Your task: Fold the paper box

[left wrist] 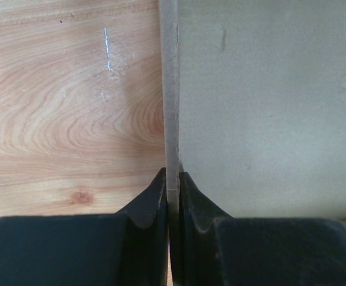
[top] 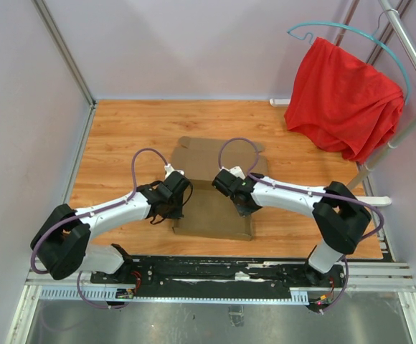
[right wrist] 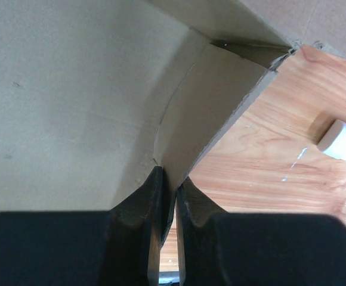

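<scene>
Two arms, both on the paper box (top: pixel 214 215), which sits mid-tabletop (top: pixel 122 129), just ahead of the arm bases.

Left end effector (left wrist: pixel 172 177): jaws closed on a cardboard panel at the box's left side, seen edge-on between the fingers, bare wood to its left.

Right end effector (right wrist: pixel 169 182): jaws pinched on a flap at the box's right side, the flap curved upward.

Beyond the grips, the rear panel lies flat.

Far right corner: red cloth (top: pixel 344 100) draped on a teal hanger (top: pixel 337 26).
</scene>
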Controlling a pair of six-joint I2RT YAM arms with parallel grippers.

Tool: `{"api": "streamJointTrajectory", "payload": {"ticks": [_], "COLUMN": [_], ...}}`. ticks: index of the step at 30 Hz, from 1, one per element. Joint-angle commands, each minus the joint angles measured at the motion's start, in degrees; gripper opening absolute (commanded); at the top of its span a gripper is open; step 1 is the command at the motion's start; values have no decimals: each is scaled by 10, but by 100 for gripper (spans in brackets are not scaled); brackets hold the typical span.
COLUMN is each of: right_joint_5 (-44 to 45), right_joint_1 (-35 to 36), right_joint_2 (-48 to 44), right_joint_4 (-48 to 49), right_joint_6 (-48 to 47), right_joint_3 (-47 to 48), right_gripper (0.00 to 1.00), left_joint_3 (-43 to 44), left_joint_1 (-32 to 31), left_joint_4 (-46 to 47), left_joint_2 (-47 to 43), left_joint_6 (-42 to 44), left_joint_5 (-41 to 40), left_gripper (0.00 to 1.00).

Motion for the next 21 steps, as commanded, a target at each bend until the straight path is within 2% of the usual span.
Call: {"api": "streamJointTrajectory", "payload": {"ticks": [1,4,8,10,13,21], "right_joint_5": [86,85,87,83,78,74], "right_joint_1": [14,14,12,8,2,-6], "right_joint_2": [58,51,36,39,44,41], "right_joint_4": [-44,-31,-16,-3,18,36], "right_joint_6": [8,16,19,15,12,13], "right_joint_3": [-14,-17,-20,-18,-15,-9], "right_gripper": [9,16,51,59,60,50], "left_joint_3": [6,6,5,5,3,-1], "left_joint_1": [-4,-4,-4,-5,-4,-4], "left_joint_4": [21,21,22,21,20,17], "left_joint_2": [-4,1,4,3,2,-3], "left_joint_6": [6,6,5,4,2,-3], "left_joint_5": [8,6,8,8,6,6], "left_gripper": [13,13,13,13,13,13]}}
